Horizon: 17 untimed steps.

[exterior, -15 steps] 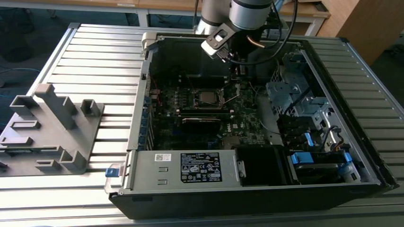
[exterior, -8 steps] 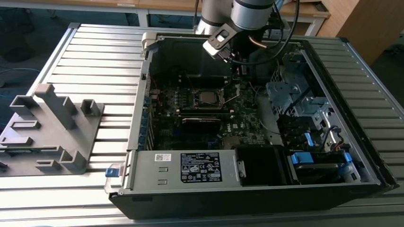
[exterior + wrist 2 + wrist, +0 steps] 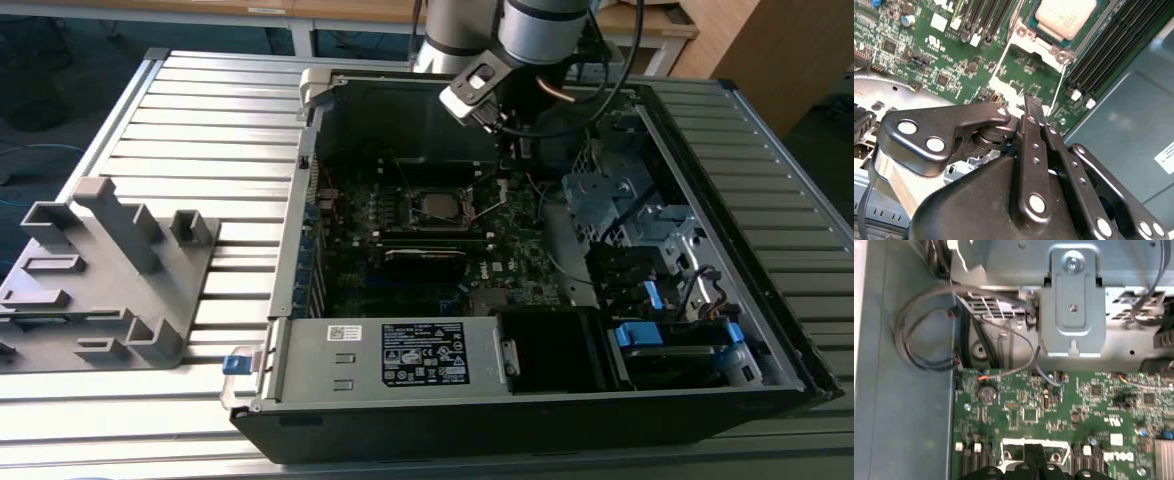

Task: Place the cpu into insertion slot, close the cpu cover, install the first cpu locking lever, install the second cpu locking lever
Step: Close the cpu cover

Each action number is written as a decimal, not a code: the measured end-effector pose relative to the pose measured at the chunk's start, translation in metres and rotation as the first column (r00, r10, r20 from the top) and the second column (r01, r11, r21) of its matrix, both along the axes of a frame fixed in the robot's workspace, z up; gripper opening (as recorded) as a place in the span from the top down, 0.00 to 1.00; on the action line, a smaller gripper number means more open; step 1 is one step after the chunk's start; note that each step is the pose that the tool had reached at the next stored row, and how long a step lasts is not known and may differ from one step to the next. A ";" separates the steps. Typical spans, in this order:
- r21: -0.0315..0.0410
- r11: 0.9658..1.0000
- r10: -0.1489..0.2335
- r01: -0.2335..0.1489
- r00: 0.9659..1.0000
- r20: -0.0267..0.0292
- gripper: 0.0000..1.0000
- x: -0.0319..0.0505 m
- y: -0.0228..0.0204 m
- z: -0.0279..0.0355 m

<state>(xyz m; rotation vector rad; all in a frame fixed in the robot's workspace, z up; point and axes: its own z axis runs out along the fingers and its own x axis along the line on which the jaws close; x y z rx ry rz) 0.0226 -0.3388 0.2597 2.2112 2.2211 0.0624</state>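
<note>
Altogether one arm with one gripper (image 3: 514, 158) reaches down into one open computer case (image 3: 296, 200) that lies on a slatted metal table (image 3: 200, 120). One grey moulded fixture (image 3: 114, 265) stands outside the case on the exterior view's left. The case holds a green motherboard (image 3: 1024, 415), a grey box with a white label (image 3: 400, 365) along its near edge, and drive cages with blue tabs (image 3: 654, 335) on the exterior view's right. On the board, the single cpu (image 3: 1066, 17) sits in the insertion slot (image 3: 1033, 27) with its pale metal top facing up. The cpu cover (image 3: 1036, 44) shows as a silvery frame swung open from the chip's edge. The frame's two thin side arms run toward the gripper, one on either side of it. In the second wrist view the black fingers (image 3: 1029, 130) are pressed together at the tip and grip nothing. The tip hangs just above the board, near the frame's end and apart from the chip. Two banks of long black memory slots (image 3: 1104, 55) flank the socket closely. In the first wrist view one coin cell (image 3: 987, 394), one silver bracket (image 3: 1074, 305) and looped cables (image 3: 919, 340) lie beyond the tip, with bare grey case wall (image 3: 899, 415) beside the board.
</note>
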 end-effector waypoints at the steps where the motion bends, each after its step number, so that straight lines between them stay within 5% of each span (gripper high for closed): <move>1: 0.000 1.000 0.000 0.000 1.000 0.000 0.90 0.0026 0.0000 -0.0001; 9: 0.000 1.000 0.000 0.000 1.000 0.000 0.90 0.0211 0.0000 -0.0004; 17: 0.000 1.000 -0.003 0.003 1.000 0.000 0.90 0.0244 0.0000 -0.0013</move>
